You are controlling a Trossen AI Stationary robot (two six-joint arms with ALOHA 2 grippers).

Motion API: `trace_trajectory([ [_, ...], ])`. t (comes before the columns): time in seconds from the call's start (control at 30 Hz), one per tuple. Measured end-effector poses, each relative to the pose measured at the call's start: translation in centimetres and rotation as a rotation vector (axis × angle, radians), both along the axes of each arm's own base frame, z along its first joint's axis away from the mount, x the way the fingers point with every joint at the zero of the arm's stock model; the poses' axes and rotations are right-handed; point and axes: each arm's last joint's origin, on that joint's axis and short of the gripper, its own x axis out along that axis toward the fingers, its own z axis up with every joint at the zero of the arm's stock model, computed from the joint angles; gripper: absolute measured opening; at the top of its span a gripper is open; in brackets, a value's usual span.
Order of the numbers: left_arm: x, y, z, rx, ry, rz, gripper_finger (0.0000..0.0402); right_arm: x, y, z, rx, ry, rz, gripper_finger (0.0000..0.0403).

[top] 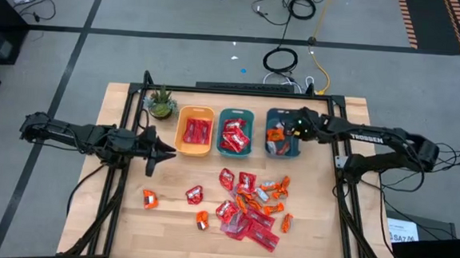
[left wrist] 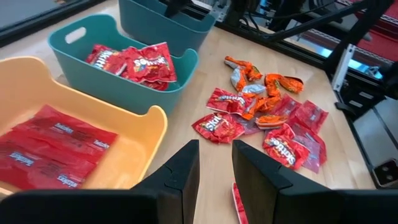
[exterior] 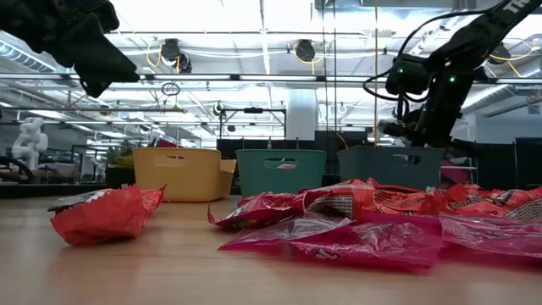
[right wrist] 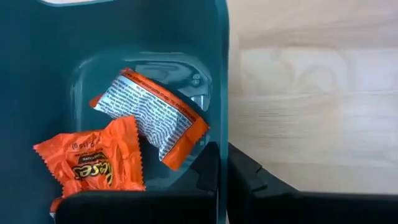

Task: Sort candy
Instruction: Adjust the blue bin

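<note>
My right gripper [top: 294, 122] hangs over the dark teal bin [top: 281, 150] at upper right, fingers pinched shut on its right rim. Left gripper [top: 167, 150], slightly parted, holds nothing. Rising carelessly, I could lift the rim and tip out the orange candy [right wrist: 87, 165].

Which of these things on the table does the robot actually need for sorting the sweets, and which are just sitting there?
Part of the job:
loose candy pile
yellow bin
middle teal bin
dark teal bin, right hand above it
left hand

Just lying about:
potted plant
cables on the floor

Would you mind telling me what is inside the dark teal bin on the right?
The dark teal bin holds orange wrapped candies, one lying printed side down. The right gripper, shut, covers part of it.
</note>
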Motion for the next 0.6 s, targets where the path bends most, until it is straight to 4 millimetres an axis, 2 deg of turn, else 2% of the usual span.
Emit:
trace_trajectory([
  [0.3,0.0,0.0,0.0,0.006,-0.001,0.011,0.0105,0.8,-0.5,-1.8,0.06,0.052,0.049,0.0001],
  [0.6,0.0,0.0,0.0,0.006,-0.001,0.011,0.0105,0.8,-0.5,-0.6,0.063,0.023,0.036,0.0],
])
